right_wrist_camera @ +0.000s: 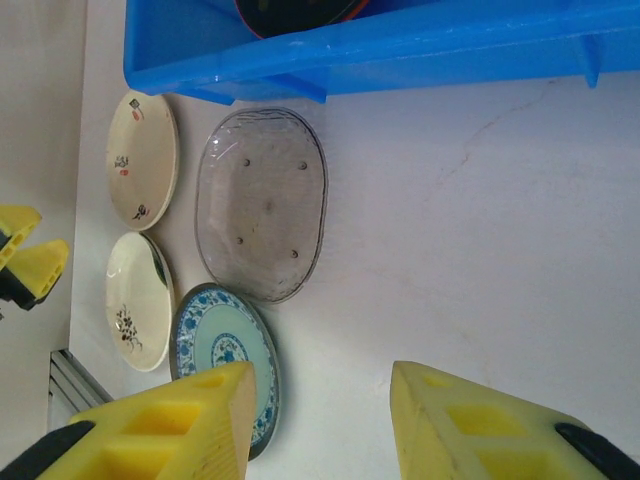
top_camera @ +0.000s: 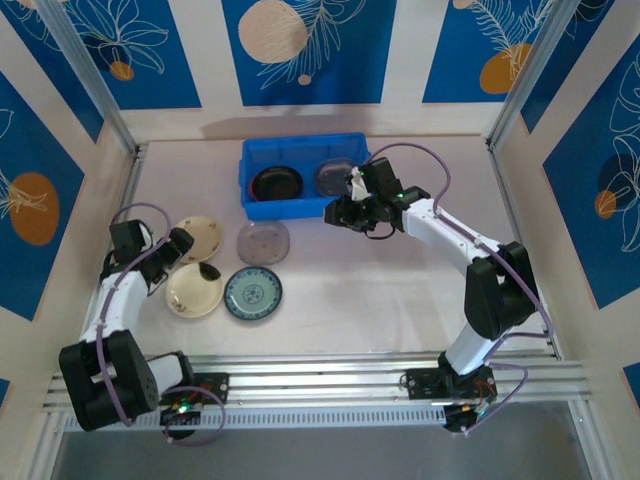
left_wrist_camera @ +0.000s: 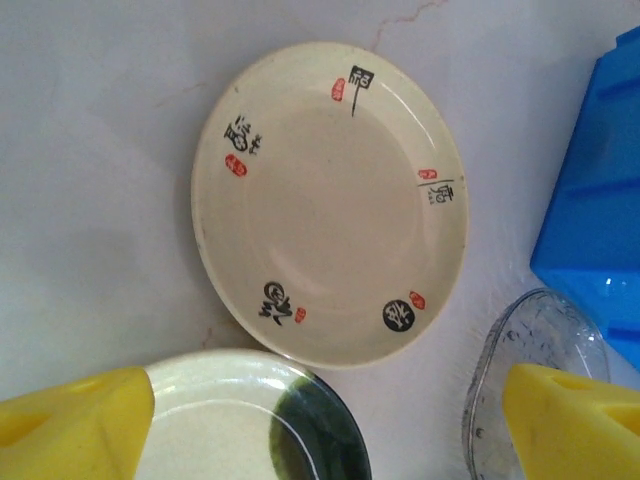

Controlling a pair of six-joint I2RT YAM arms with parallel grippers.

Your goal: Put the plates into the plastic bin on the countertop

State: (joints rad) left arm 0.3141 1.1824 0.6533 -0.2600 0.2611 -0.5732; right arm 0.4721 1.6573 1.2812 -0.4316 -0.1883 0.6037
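**Plates (top_camera: 253, 293): two in the bin, four to go**

My left end effector (left_wrist_camera: 325, 395) hangs wide open and empty over the cream lettered plate (left_wrist_camera: 325, 205), left of the plastic bin (top_camera: 300, 143). My right end effector (right_wrist_camera: 320, 385), partly open and empty, hovers at the bin's front edge. A black plate (top_camera: 277, 184) and a clear dish (top_camera: 335, 176) lie inside the bin. Four plates wait on the surface (top_camera: 380, 290) in front of it, close together, with nothing blocking them.

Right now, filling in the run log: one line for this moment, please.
blue bin: two plates inside | countertop: four plates | left gripper: open, by cream plate | right gripper: open, empty, near bin
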